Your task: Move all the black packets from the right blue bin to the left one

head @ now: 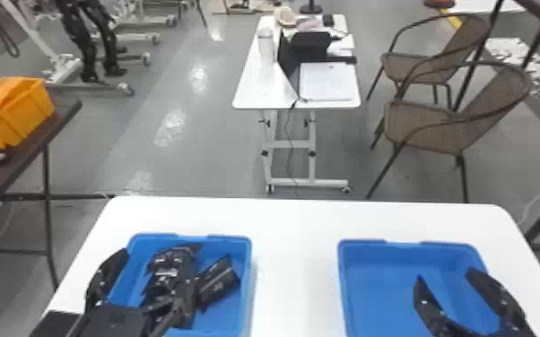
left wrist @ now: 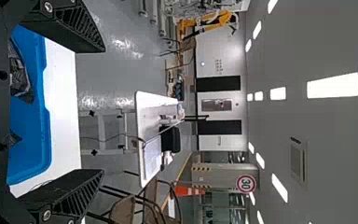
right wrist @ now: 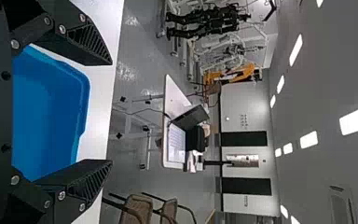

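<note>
My left gripper (head: 159,269) stands open over the left blue bin (head: 247,269), in front of black packets (head: 170,264) heaped there. Another black packet (head: 218,283) leans at a tilt on the heap's right side. Over the right blue bin (head: 359,245) is my right gripper (head: 445,275), its fingers wide apart with bare blue bin floor behind them. In the left wrist view, the left gripper (left wrist: 103,111) has nothing between its fingertips, and packets (left wrist: 19,74) lie in the bin beyond. The right wrist view shows the right gripper (right wrist: 112,112) spread over the bin (right wrist: 51,116).
Both bins stand on a white table (head: 296,233), with a strip of tabletop between them. Farther off are a white desk (head: 264,85) with a laptop, brown chairs (head: 435,125), and an orange bin (head: 22,112) on a dark table at the left.
</note>
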Controlling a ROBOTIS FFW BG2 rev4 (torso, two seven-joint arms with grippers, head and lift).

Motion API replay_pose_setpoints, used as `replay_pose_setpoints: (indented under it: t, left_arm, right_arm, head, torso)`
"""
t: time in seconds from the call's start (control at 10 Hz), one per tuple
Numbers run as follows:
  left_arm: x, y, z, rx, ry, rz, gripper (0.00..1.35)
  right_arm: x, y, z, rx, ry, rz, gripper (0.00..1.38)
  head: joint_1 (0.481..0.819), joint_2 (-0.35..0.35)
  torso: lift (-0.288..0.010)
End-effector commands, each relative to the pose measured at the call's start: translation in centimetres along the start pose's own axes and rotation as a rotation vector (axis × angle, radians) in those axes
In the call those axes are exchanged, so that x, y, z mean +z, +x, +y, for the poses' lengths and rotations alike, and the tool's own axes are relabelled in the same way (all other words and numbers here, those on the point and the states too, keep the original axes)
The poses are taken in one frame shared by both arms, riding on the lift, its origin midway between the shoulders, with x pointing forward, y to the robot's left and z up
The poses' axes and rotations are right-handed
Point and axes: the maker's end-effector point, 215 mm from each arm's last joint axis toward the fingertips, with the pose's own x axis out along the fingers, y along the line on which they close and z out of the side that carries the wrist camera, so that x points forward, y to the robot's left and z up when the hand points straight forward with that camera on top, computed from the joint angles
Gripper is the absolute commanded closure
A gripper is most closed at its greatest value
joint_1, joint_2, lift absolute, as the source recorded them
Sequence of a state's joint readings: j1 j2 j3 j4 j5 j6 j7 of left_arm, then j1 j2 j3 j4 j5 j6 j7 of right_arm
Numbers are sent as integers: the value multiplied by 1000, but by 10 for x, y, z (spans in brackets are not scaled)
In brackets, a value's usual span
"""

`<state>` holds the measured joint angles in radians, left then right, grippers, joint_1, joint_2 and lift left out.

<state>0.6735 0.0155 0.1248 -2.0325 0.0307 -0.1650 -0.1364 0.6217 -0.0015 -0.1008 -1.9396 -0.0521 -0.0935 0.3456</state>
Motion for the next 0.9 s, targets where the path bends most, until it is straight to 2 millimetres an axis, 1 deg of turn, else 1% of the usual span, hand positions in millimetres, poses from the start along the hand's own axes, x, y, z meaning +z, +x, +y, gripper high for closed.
replay_pose_setpoints:
  t: [0.0,0.1,0.8]
  left_arm:
    - [0,-1,3,16,-8,-2,102]
    - [1,-2,3,17,-5,-4,102]
    - [0,-3,5,20,-18,-3,104]
  right_arm:
    - [0,-6,-2,-23,-3,-7,300]
    - [-1,-7,-3,-25,-5,-8,300]
    - [0,-5,-3,-23,-4,-20,300]
  head:
    - [695,85]
    - [695,77]
    - [695,83]
  torso:
    - [0]
    - [0]
    - [0]
